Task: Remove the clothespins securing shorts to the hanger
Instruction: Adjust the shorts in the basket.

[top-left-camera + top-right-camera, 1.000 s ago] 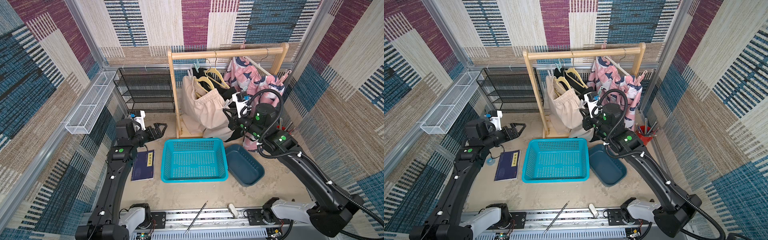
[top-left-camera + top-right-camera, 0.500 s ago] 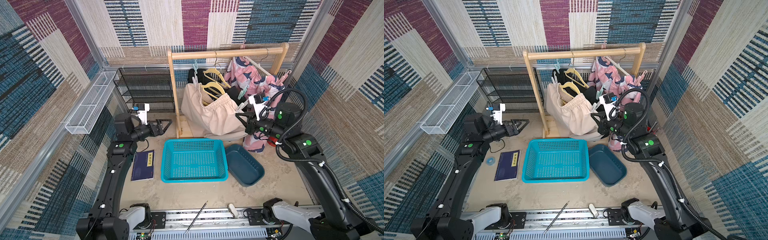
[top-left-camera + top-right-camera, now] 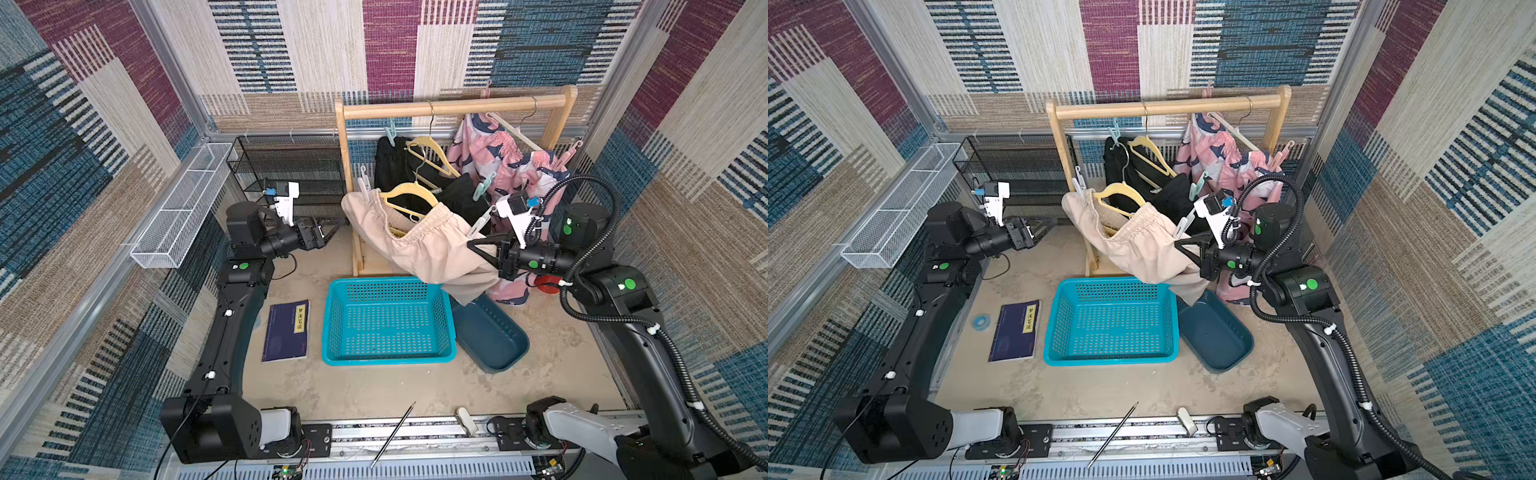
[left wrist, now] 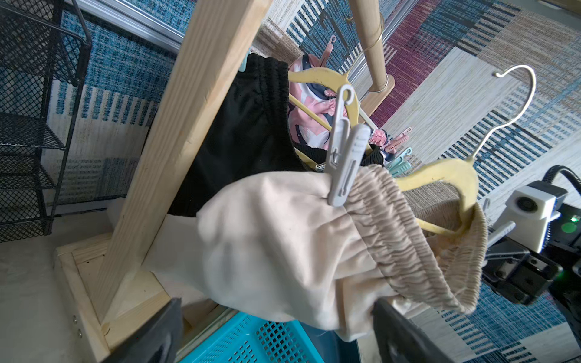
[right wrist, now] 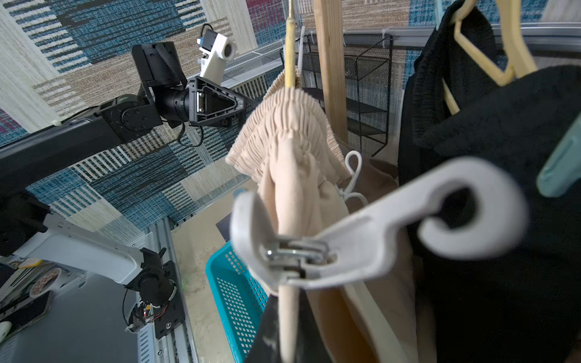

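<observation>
The beige shorts (image 3: 419,249) are held out from the wooden rack (image 3: 453,109). Their yellow hanger (image 4: 446,174) is off the rail, and its wire hook is seen hanging free in the left wrist view. The waistband is pinned at both ends, by the left clothespin (image 4: 342,157) and the right clothespin (image 5: 361,242), both white. The right tool (image 3: 471,245) is clenched on the beige shorts just beside the right clothespin, as far as can be judged; the exact bite is hidden by cloth.

A second ago this pair hung close against the rack's left post, with the right tool reached in among the garments. Since then it has been drawn right and nearer, so that one leg is now draped over the far right corner of the teal basket (image 3: 388,360). The left tool (image 3: 334,232), spread wide and empty, has been raised from lower over the counter (image 3: 374,390) and brought closer to the rack's left post.

Nothing is judged to have been unclipped yet. The waistband has only been pulled out toward the left tool, which faces the left clothespin. The black shorts (image 3: 390,166) and pink shorts (image 3: 498,158) are left on the rail behind, with a teal clothespin (image 3: 483,188) and a pink clothespin (image 3: 572,148) on them.
</observation>
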You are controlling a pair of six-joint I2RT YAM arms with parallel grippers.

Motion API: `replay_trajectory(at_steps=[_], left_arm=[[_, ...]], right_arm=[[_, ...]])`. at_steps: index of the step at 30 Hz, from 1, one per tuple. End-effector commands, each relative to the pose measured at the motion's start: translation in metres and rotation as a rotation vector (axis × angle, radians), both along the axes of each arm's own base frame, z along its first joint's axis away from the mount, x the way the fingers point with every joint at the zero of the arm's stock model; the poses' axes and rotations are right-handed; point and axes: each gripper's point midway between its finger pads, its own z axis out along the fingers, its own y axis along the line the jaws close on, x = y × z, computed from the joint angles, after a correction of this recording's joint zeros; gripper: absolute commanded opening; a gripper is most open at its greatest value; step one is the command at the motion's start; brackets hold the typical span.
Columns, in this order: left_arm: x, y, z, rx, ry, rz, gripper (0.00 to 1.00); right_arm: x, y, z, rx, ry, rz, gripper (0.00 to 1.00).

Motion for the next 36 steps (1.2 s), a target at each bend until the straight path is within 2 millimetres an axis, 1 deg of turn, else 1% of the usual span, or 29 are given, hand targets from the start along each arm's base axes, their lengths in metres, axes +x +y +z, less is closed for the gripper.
replay_trajectory(at_steps=[1, 8, 12, 18, 22, 28, 33, 36], left_arm=[[-0.001, 0.001, 0.005, -0.005, -0.031, -0.019, 0.97], [0.003, 0.013, 0.000, -0.038, 0.008, -0.016, 0.96], [0.001, 0.018, -0.001, -0.034, 0.003, 0.001, 0.97], [0.001, 0.019, -0.003, -0.031, 0.012, 0.002, 0.97], [0.000, 0.019, -0.006, -0.022, 0.017, -0.002, 0.97], [-0.001, 0.019, -0.012, 0.000, 0.025, 0.003, 0.98], [-0.001, 0.019, -0.011, -0.019, 0.038, -0.017, 0.98], [-0.001, 0.023, -0.011, -0.019, 0.038, -0.009, 0.98]], right_arm=[[-0.006, 0.007, 0.012, 0.031, -0.048, 0.078, 0.00], [-0.003, 0.014, 0.002, 0.039, -0.028, 0.139, 0.00], [0.000, 0.017, -0.002, 0.047, -0.021, 0.163, 0.00], [0.005, 0.025, -0.015, 0.077, 0.015, 0.216, 0.00], [0.004, 0.028, -0.016, 0.100, 0.015, 0.251, 0.00], [-0.003, 0.032, -0.017, 0.116, 0.013, 0.317, 0.00], [-0.005, 0.031, -0.020, 0.096, -0.002, 0.327, 0.00], [-0.002, 0.031, -0.022, 0.095, -0.001, 0.324, 0.00]])
